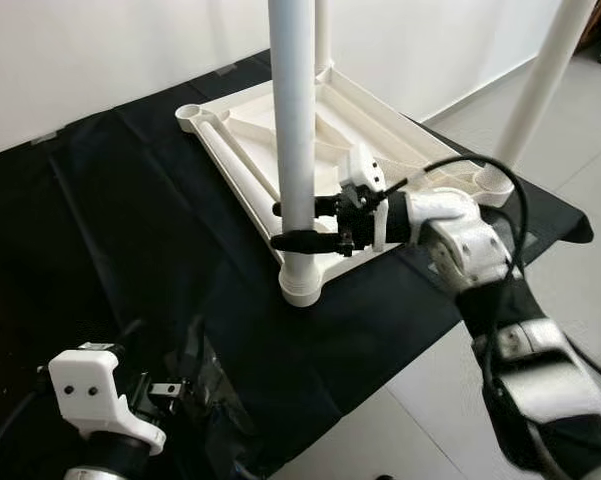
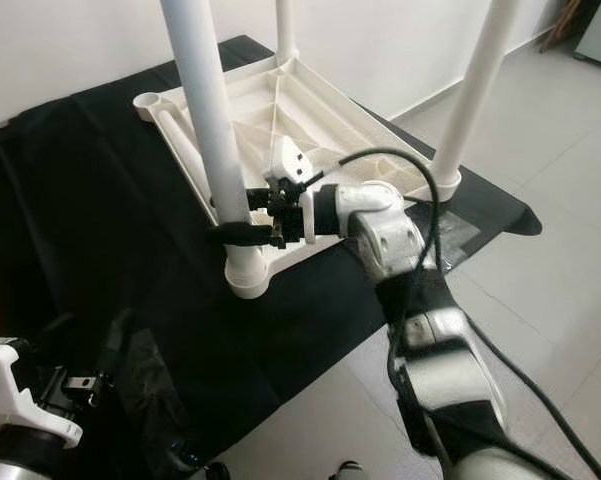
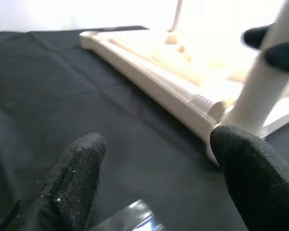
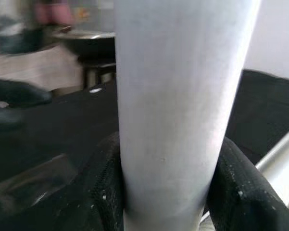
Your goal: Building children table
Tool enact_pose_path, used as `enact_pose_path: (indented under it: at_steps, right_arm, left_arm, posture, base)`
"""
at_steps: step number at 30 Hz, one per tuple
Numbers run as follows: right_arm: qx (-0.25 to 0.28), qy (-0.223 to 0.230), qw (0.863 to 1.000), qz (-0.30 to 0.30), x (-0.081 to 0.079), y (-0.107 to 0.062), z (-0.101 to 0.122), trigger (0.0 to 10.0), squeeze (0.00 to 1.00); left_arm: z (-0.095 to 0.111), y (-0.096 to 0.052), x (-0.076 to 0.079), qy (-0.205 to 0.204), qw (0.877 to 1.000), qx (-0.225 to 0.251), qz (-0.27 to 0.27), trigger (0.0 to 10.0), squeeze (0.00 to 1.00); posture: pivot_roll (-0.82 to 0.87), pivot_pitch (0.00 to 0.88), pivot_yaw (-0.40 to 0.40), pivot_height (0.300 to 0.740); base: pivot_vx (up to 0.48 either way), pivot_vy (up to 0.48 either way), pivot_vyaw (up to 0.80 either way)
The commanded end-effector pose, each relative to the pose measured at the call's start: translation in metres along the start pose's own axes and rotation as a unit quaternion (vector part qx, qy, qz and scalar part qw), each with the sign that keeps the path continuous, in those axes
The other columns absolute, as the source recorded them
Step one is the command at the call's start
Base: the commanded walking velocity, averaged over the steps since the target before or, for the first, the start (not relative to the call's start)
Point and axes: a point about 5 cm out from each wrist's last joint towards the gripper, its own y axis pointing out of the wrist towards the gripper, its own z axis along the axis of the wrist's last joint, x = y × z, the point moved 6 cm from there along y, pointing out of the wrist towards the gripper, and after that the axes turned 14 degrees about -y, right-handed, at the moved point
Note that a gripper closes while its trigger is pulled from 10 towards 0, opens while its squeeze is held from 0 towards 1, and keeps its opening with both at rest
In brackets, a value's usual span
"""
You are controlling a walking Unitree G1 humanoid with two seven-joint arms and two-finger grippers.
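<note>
Children's table top (image 1: pixel 280 125): white plastic, lying upside down on a black cloth (image 1: pixel 100 220) spread over a work table, ribbed underside facing up. Round leg sockets at the corners.

Near leg (image 1: pixel 293 120): white tube, standing upright in the corner socket (image 1: pixel 302 282) closest to the robot.

Far leg (image 1: pixel 323 35): white tube, upright at the corner toward the wall.

Right-hand leg (image 1: pixel 545 80): white tube, leaning slightly, seated in the socket at the cloth's right edge.

Empty socket (image 1: pixel 192 115): corner at far left, no tube in it.

Right claw (image 1: pixel 298 224): reaching in from the right, its two black fingers (image 4: pixel 235 192) closed around the near leg just above the socket, one finger on each side of the tube and touching it.

Left claw (image 3: pixel 154 178): low over the black cloth at the near left, well apart from the table top, fingers spread wide with nothing between them.

Floor (image 1: pixel 570 160): pale tiles, to the right of the cloth.

Wall (image 1: pixel 100 50): white, behind the cloth.
</note>
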Motion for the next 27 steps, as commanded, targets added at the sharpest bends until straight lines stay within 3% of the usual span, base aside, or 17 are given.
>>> enact_pose_path:
  at_steps: [1, 2, 3, 4, 6, 9, 11, 13, 14, 16, 17, 18, 20, 21, 23, 24, 27]
  right_arm:
    - [-0.115, 0.040, 0.986, -0.110, 0.003, -0.010, -0.049, 0.0, 0.00]
    - [-0.115, 0.040, 0.986, -0.110, 0.003, -0.010, -0.049, 0.0, 0.00]
    - [-0.176, 0.081, 0.957, -0.216, -0.016, -0.016, -0.069, 0.0, 0.00]
    - [-0.176, 0.081, 0.957, -0.216, -0.016, -0.016, -0.069, 0.0, 0.00]
    - [-0.221, 0.112, 0.918, -0.308, -0.056, -0.023, -0.075, 0.0, 0.00]
    - [-0.220, 0.116, 0.914, -0.320, -0.064, -0.018, -0.071, 0.0, 0.00]
    - [-0.194, 0.116, 0.924, -0.308, -0.059, 0.000, -0.065, 0.0, 0.00]
    - [-0.187, 0.115, 0.926, -0.307, -0.056, 0.003, -0.063, 0.0, 0.00]
    - [-0.175, 0.116, 0.931, -0.299, -0.053, 0.007, -0.061, 10.0, 0.00]
    - [-0.175, 0.116, 0.931, -0.299, -0.053, 0.007, -0.061, 10.0, 0.00]
    - [-0.163, 0.117, 0.936, -0.288, -0.052, 0.011, -0.059, 10.0, 1.00]
    - [-0.122, 0.121, 0.955, -0.242, -0.048, 0.021, -0.048, 10.0, 1.00]
    - [-0.063, 0.107, 0.977, -0.175, -0.042, 0.030, -0.026, 10.0, 1.00]
    - [-0.063, 0.107, 0.977, -0.175, -0.042, 0.030, -0.026, 10.0, 1.00]
    - [-0.033, 0.052, 0.992, -0.106, -0.037, 0.030, -0.009, 10.0, 0.98]
    - [-0.037, -0.005, 0.999, -0.039, -0.040, 0.027, -0.009, 10.0, 0.00]
    - [-0.041, -0.015, 0.999, -0.012, -0.041, 0.025, -0.010, 10.0, 0.00]
  left_arm:
    - [-0.002, -0.001, 0.002, 0.002, 1.000, -0.006, -0.013, 10.0, 0.00]
    - [-0.002, -0.001, 0.002, 0.002, 1.000, -0.006, -0.013, 10.0, 0.00]
    - [-0.002, 0.001, 0.004, -0.001, 1.000, -0.009, -0.028, 10.0, 0.00]
    - [-0.002, 0.001, 0.004, -0.001, 1.000, -0.009, -0.028, 10.0, 0.00]
    - [-0.003, 0.006, 0.007, 0.000, 0.998, -0.017, -0.054, 10.0, 0.00]
    - [-0.006, 0.008, 0.009, 0.006, 0.998, -0.024, -0.065, 10.0, 0.00]
    - [-0.013, 0.010, 0.009, 0.000, 0.996, -0.041, -0.082, 10.0, 0.00]
    - [-0.015, 0.010, 0.009, -0.003, 0.995, -0.046, -0.088, 10.0, 0.00]
    - [-0.017, 0.010, 0.009, -0.011, 0.994, -0.048, -0.095, 10.0, 0.00]
    - [-0.017, 0.010, 0.009, -0.011, 0.994, -0.048, -0.095, 10.0, 0.00]
    - [-0.017, 0.010, 0.010, -0.017, 0.994, -0.047, -0.099, 10.0, 0.00]
    - [-0.019, 0.013, 0.008, -0.015, 0.994, -0.046, -0.094, 10.0, 0.00]
    - [-0.020, 0.017, 0.005, -0.013, 0.995, -0.043, -0.085, 10.0, 0.00]
    - [-0.020, 0.017, 0.005, -0.013, 0.995, -0.043, -0.085, 10.0, 0.00]
    - [-0.021, 0.020, 0.002, -0.012, 0.996, -0.041, -0.079, 10.0, 0.00]
    - [-0.021, 0.020, 0.002, -0.012, 0.996, -0.039, -0.076, 10.0, 0.00]
    - [-0.020, 0.020, 0.001, -0.013, 0.996, -0.038, -0.074, 10.0, 0.00]
  posture:
    - [-0.02, 0.248, 0.033, 0.740]
    - [-0.02, 0.248, 0.033, 0.740]
    - [-0.04, 0.246, 0.043, 0.740]
    - [-0.04, 0.246, 0.043, 0.740]
    - [-0.03, 0.235, 0.072, 0.740]
    - [-0.04, 0.215, 0.080, 0.740]
    - [-0.02, 0.185, 0.085, 0.740]
    - [-0.02, 0.185, 0.085, 0.740]
    - [-0.01, 0.176, 0.081, 0.740]
    - [-0.01, 0.176, 0.081, 0.740]
    - [-0.01, 0.176, 0.081, 0.740]
    - [-0.01, 0.158, 0.088, 0.740]
    - [0.00, 0.157, 0.088, 0.740]
    - [0.00, 0.157, 0.088, 0.740]
    - [0.00, 0.152, 0.084, 0.740]
    - [0.01, 0.151, 0.081, 0.740]
    - [0.01, 0.153, 0.078, 0.740]
  base:
    - [0.000, 0.000, 0.00]
    - [0.000, 0.000, 0.00]
    - [0.000, 0.000, 0.00]
    - [0.000, 0.000, 0.00]
    - [0.000, 0.000, 0.00]
    - [0.000, 0.000, 0.00]
    - [0.000, 0.000, 0.00]
    - [0.000, 0.000, 0.00]
    - [0.000, 0.000, 0.00]
    - [0.000, 0.000, 0.00]
    - [0.000, 0.000, 0.00]
    - [0.000, 0.000, 0.00]
    - [0.000, 0.000, 0.00]
    - [0.000, 0.000, 0.00]
    - [0.000, 0.000, 0.00]
    - [0.000, 0.000, 0.00]
    - [0.000, 0.000, 0.00]
